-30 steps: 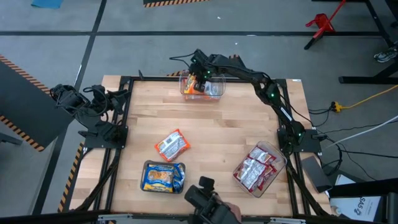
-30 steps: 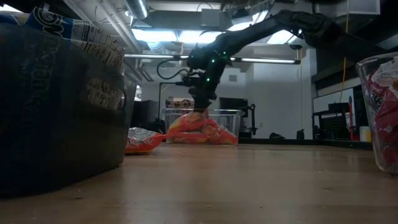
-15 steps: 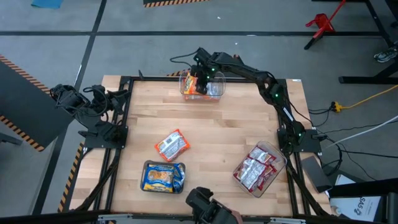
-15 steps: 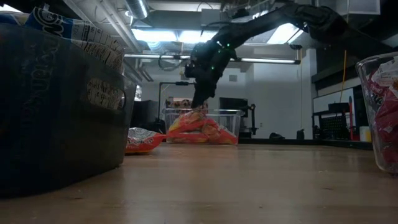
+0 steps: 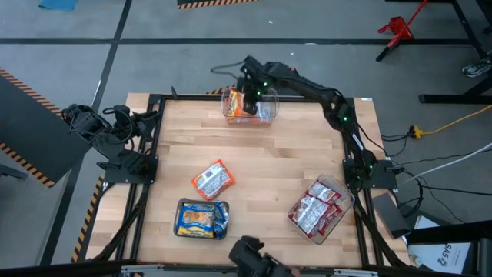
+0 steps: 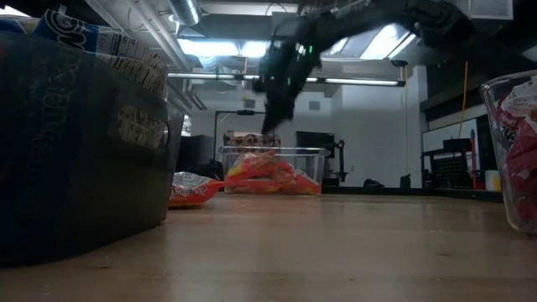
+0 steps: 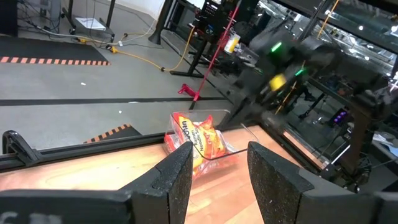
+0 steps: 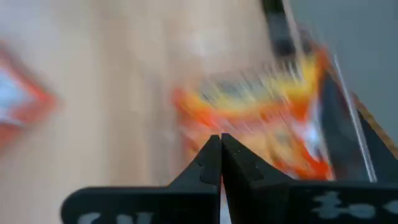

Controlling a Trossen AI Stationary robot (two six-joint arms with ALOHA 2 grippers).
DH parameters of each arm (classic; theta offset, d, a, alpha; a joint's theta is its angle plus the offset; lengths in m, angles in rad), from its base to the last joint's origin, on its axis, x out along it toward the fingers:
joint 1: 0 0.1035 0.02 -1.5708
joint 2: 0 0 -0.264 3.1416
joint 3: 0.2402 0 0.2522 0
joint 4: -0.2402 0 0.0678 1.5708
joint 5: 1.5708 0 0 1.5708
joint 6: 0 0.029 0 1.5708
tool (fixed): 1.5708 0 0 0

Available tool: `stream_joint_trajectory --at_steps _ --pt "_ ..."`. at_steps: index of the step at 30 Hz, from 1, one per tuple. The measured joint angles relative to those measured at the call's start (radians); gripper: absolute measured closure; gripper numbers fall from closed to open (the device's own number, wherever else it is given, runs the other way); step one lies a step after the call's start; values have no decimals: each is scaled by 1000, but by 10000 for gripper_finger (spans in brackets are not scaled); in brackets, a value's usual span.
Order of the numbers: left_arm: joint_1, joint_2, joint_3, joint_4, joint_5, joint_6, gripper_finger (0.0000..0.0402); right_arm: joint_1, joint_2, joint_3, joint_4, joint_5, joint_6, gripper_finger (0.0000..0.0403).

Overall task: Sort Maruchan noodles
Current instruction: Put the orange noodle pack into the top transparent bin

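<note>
High view, near to far: blue packets (image 5: 202,218) in a tray near-left, red-white packets (image 5: 314,211) in a tub (image 5: 340,192) near-right, one loose packet (image 5: 213,179) mid-tabletop. Right hand (image 5: 250,98), pressed together and empty, hangs over the far tub (image 5: 269,113) of orange packets (image 5: 235,104); best it swings clear toward the loose packet. Left hand (image 7: 217,171), half spread, waits far left.

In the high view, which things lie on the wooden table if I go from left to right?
Orange-red packet lying loose on the wood → clear tub of orange packets at the far edge, with the right gripper above it → clear tub of red-and-white packets.
</note>
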Motion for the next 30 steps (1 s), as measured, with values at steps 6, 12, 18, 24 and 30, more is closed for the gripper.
stream_joint_trajectory --at_steps 6,12,18,24,30 --pt "0 0 0 0 -1 0 255 89 -49 81 -11 -312 24 402" --pt "0 0 0 0 2 0 255 255 -50 47 -27 -312 -158 353" --pt "0 0 0 0 32 0 255 410 -48 -69 54 -173 -335 215" --pt "0 0 0 0 79 7 255 527 -48 -258 266 -21 -556 92" --pt "0 0 0 -10 153 8 255 624 -48 -443 598 214 -612 28"
